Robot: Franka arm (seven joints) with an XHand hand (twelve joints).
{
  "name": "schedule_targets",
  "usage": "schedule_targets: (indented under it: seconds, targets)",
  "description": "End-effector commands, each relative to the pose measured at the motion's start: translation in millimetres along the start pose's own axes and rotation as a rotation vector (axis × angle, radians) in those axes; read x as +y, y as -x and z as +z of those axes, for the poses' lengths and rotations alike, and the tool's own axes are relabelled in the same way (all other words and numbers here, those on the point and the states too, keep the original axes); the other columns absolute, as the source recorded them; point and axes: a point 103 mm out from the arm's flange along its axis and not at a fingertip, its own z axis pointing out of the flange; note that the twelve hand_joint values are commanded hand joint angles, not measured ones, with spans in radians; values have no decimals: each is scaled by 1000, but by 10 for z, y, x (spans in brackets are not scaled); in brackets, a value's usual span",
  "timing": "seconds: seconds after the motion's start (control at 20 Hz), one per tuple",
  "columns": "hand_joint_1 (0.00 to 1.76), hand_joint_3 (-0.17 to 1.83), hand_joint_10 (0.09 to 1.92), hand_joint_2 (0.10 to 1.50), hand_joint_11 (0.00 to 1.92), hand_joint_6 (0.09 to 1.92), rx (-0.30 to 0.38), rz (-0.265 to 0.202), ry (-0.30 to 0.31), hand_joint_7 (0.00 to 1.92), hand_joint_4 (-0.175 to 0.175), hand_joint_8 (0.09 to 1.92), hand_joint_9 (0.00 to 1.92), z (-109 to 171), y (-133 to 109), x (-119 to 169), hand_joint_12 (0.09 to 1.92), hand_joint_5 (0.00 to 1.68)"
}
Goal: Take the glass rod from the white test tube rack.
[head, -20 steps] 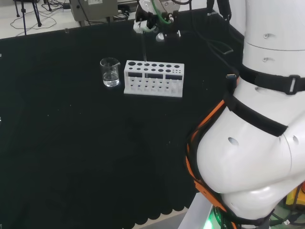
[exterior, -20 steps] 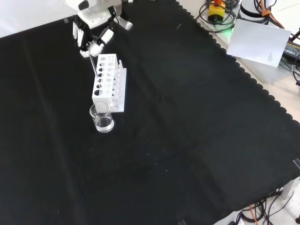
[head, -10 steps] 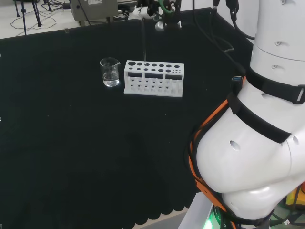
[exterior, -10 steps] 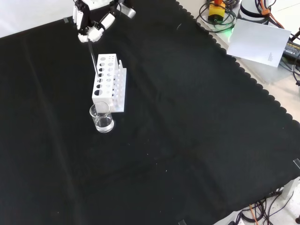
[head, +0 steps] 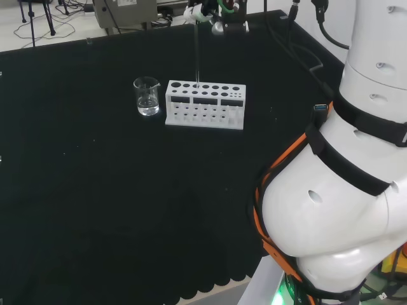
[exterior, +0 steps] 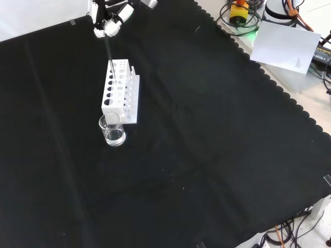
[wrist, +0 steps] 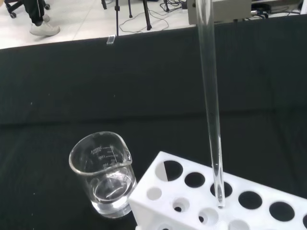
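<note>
The white test tube rack [head: 205, 104] [exterior: 119, 91] [wrist: 225, 200] stands on the black cloth. A clear glass rod [head: 196, 54] [exterior: 108, 56] [wrist: 211, 105] hangs upright over it, its lower tip just above the rack's holes. At the head view's top edge the hand [head: 219, 9] is shut on the rod's upper end. In the front view the hand [exterior: 109, 16] sits at the top, above the rack's far end. The wrist view shows the rod's tip level with the rack's top plate, beside one of its holes.
A small clear beaker [head: 147, 96] [exterior: 111, 129] [wrist: 103, 174] stands close to the rack, left of it in the head view and nearer the camera in the front view. The arm's white links [head: 343, 190] take up the head view's right. Papers and cables lie beyond the cloth's scalloped edge [exterior: 289, 46].
The hand has risen with the rod, drawing it up out of the rack. Its tip now hangs at the rack's top.
</note>
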Motion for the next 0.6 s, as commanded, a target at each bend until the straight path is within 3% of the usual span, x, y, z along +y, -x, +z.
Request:
schedule_targets:
  seconds: [0.05,0.25,0.6]
  targets:
    - [1297,-145,757,1118,1205,303,10,-1,43,1125,-175,1101,1735,-123,-63,-62,812,1207]
    - [1297,-138,756,1115,1207,299,17,-26,75,1124,-175,1101,1739,-203,-157,-52,811,1209]
    - [1297,-129,753,1111,1211,292,19,-54,74,1124,-175,1101,1745,-227,-224,-13,810,1212]
